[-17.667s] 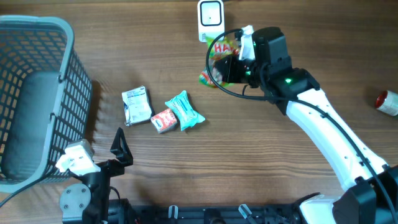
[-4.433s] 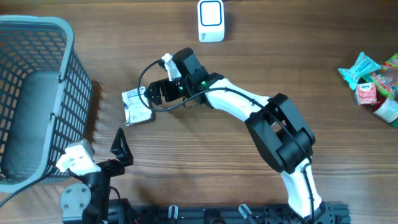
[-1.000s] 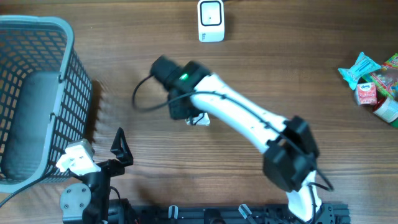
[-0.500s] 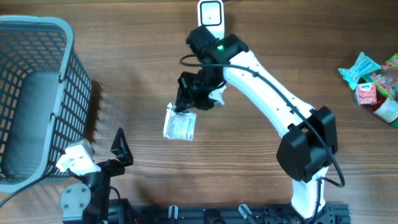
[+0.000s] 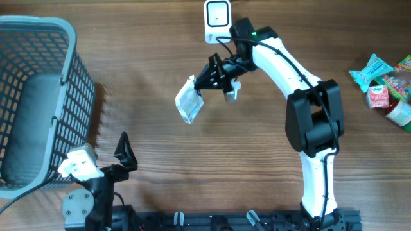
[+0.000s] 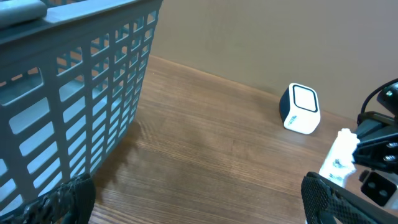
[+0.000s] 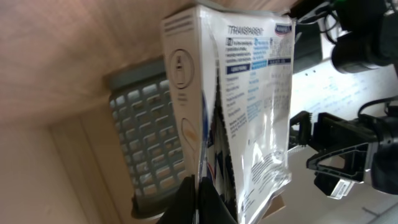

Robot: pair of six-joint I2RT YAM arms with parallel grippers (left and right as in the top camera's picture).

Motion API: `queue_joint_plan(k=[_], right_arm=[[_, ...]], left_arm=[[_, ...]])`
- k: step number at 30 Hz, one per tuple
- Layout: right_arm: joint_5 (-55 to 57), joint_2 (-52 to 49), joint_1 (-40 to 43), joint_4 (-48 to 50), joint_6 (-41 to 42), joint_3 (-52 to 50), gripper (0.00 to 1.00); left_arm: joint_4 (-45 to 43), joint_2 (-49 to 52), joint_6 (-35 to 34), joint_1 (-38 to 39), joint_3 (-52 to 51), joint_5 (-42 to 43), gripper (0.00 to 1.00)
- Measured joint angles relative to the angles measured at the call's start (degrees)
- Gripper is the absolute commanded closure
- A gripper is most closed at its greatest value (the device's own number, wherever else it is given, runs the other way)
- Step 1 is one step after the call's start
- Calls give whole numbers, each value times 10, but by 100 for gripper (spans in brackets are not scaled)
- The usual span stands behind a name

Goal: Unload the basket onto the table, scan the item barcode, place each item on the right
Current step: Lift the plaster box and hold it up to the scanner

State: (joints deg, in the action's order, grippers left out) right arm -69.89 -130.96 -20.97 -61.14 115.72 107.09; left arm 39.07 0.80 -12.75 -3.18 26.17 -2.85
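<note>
I had the right gripper (image 5: 204, 85) clamped on the white pouch (image 5: 187, 102) — held near the barcode scanner (image 5: 218, 21) — left gripper (image 5: 123, 153) sat wide open.

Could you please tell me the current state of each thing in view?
right gripper: shut on white packet
white packet: held off the table
left gripper: open, holding nothing
basket: upright
scanner: standing on the table
snack packs: lying in a pile
</note>
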Motion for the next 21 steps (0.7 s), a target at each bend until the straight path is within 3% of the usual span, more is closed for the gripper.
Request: queue_joint_plan(k=[5,15,21], right_arm=[[-1,0,8,38,0,-9,95],[-48,-1,10,134,-36,-136,95],[-74,-1,14,137,-124,-136,95]], left_arm=[[0,0,0,0,0,0,0],[0,0,0,0,0,0,0],[0,0,0,0,0,0,0]])
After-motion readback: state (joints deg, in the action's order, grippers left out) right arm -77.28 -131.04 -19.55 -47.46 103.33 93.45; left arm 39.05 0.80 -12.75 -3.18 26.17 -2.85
